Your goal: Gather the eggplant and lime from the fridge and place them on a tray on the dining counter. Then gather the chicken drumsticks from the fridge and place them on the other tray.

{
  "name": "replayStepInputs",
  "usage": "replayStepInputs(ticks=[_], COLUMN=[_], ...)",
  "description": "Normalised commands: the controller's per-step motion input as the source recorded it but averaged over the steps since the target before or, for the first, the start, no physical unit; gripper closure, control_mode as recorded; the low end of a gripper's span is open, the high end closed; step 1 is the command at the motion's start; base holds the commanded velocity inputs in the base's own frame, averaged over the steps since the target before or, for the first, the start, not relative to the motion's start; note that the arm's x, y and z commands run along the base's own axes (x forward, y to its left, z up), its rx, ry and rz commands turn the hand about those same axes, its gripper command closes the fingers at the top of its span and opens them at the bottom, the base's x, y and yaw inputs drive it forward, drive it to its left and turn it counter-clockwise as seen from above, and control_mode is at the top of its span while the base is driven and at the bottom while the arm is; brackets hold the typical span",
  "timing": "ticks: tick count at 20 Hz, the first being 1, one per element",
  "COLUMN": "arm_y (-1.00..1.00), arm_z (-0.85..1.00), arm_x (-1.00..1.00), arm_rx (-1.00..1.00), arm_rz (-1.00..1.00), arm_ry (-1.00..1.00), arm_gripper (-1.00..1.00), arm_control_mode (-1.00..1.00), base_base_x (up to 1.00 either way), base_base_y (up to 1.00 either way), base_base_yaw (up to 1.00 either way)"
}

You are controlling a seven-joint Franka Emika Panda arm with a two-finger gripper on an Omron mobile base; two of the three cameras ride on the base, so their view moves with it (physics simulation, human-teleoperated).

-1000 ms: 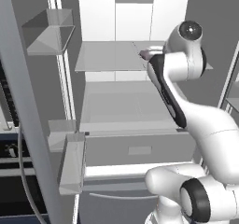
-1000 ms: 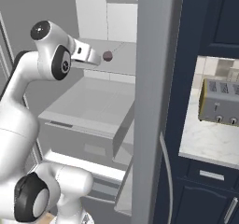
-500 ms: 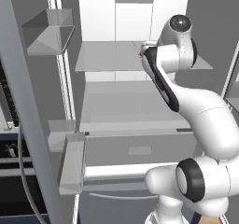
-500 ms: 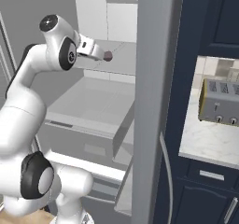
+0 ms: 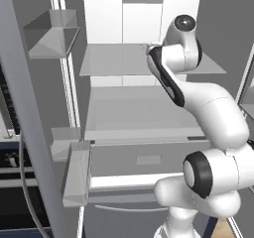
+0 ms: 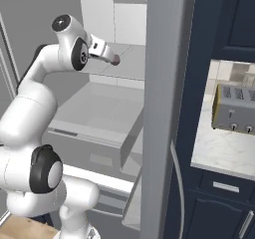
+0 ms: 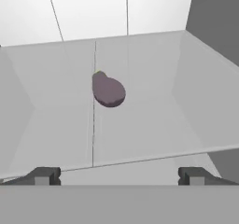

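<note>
- Open fridge (image 5: 149,113), purple eggplant (image 7: 108,90) lying on its glass shelf (image 7: 154,120), around the middle.
- Fingers (image 7: 44,175) spread wide, pinching nothing, well short of the eggplant.

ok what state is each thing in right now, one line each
fridge door: open
eggplant: lying loose on the upper fridge shelf, not held
upper fridge shelf: bare apart from the eggplant
claw: open, short of the eggplant, not touching it
fridge drawer: closed
toaster: sitting on the counter beside the fridge
</note>
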Motion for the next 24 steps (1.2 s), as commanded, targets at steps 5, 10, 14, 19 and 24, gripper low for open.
replayStepInputs(ticks=[5, 10, 14, 19, 24], arm_y=[-0.06, -0.09, -0.04, 0.00, 0.00], arm_z=[-0.06, -0.08, -0.15, -0.16, -0.09], arm_x=[0.42, 0.39, 0.37, 0.37, 0.40], arm_rx=[0.00, 0.00, 0.00, 0.00, 0.00], arm_rz=[0.00, 0.00, 0.00, 0.00, 0.00], arm_ry=[0.04, 0.03, 0.00, 0.00, 0.02], arm_gripper=[-1.00, -1.00, -1.00, -1.00, -1.00], arm_control_mode=[-1.00, -1.00, -1.00, -1.00, -1.00], base_base_x=[0.00, 0.00, 0.00, 0.00, 0.00], base_base_y=[0.00, 0.00, 0.00, 0.00, 0.00], base_base_yaw=[0.00, 0.00, 0.00, 0.00, 0.00])
